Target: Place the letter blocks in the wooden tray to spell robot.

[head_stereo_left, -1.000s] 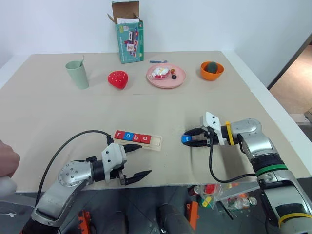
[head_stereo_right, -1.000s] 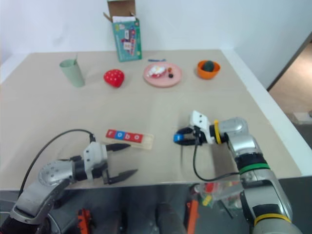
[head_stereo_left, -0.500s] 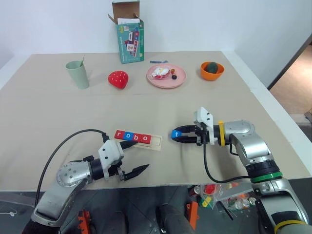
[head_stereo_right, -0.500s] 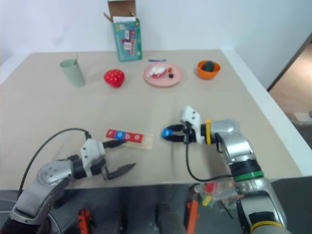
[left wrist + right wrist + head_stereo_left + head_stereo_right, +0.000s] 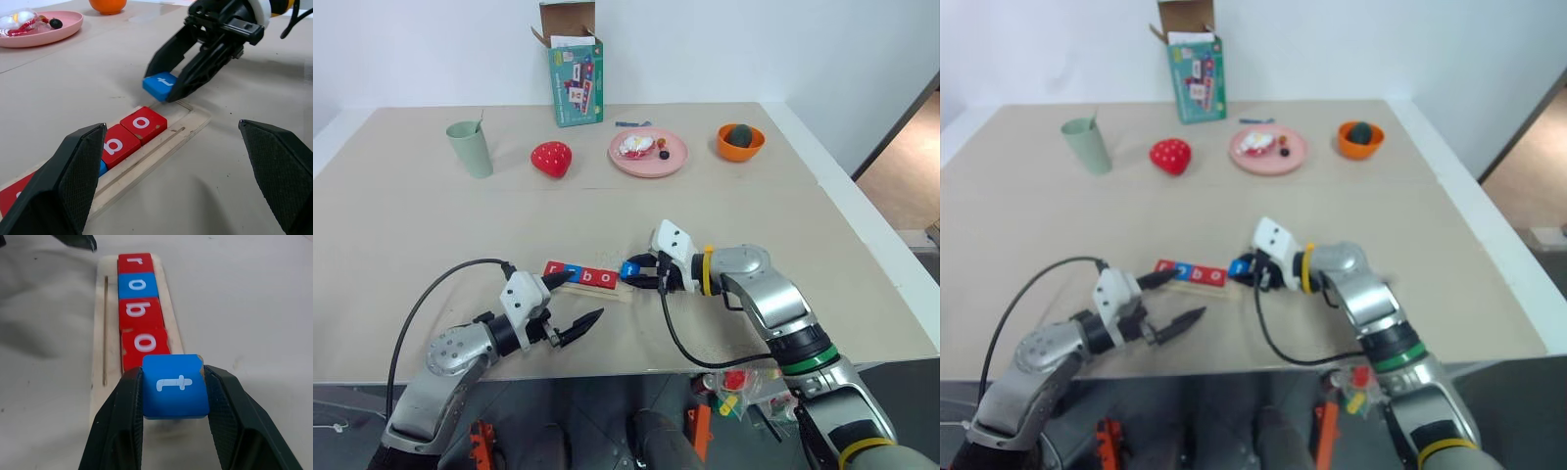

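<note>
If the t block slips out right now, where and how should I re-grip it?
Judging from the current hold, pinch the blue t block across its two opposite side edges, as the right gripper does now, coming in along the wooden tray from its open end. The tile is flat, and the red o block blocks the other side.

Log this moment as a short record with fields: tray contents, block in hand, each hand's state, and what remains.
tray: wooden tray holds four letter blocks in a row, r, o, b, o
open slot: the end next to the last o
held block: blue t block, gripped by the right hand, above the tray's open end
left hand: open, holding nothing, near the tray's r end
remaining: t block not yet set in the tray
</note>
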### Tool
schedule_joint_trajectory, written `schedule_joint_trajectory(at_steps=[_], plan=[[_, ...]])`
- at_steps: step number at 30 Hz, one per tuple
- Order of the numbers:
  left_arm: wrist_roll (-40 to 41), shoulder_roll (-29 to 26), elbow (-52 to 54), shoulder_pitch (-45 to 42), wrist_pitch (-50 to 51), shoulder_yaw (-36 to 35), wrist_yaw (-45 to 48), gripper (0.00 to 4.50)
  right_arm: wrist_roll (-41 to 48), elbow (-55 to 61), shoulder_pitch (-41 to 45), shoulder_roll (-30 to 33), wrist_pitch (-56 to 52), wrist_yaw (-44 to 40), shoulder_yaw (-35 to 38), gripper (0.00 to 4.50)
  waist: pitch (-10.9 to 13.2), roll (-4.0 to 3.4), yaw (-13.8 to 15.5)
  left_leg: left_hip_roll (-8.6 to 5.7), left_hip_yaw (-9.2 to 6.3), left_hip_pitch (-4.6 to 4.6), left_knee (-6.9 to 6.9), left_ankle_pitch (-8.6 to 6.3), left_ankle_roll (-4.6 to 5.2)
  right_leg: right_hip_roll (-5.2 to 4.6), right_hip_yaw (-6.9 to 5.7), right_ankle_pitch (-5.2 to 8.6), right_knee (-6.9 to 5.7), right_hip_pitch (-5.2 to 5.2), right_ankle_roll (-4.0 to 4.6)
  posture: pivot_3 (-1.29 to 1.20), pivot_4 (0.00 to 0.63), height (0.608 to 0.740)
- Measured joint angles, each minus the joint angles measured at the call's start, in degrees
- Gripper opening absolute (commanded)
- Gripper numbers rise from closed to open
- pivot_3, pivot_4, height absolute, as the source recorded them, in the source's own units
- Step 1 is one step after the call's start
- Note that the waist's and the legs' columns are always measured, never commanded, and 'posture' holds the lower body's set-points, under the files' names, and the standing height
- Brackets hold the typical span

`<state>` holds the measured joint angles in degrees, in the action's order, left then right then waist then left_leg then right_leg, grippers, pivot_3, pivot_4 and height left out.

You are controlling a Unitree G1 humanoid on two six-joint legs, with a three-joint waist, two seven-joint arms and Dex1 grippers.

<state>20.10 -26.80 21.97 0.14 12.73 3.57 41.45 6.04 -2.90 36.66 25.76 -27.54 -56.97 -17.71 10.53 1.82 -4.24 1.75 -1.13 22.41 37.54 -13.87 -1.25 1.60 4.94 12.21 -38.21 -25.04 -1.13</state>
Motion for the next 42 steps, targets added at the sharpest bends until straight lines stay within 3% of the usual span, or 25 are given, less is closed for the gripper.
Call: schedule_joint_trajectory(at_steps=[27, 42], plan=[[-1.1, 0.0, 0.0, 1.6, -0.4, 0.1, 0.2, 4.5, 1.5, 2.1, 0.0, 2.2, -3.0, -1.7, -0.3, 1.23, 0.0, 0.0, 0.0, 0.01, -0.02, 0.02, 0.0, 0.0, 0.0, 0.01, -0.02, 0.0, 0.01, -0.02, 0.01, 0.0, 0.15, 0.74], [-1.1, 0.0, 0.0, 1.8, -0.5, 0.1, 0.2, 4.5, 0.8, -0.7, 0.4, 0.1, -1.7, -1.2, -2.2, 1.23, 0.0, 0.0, 0.0, 0.0, 0.01, 0.01, 0.0, 0.0, 0.0, -0.01, 0.0, 0.0, 0.01, 0.0, 0.0, 0.0, 0.15, 0.74]])
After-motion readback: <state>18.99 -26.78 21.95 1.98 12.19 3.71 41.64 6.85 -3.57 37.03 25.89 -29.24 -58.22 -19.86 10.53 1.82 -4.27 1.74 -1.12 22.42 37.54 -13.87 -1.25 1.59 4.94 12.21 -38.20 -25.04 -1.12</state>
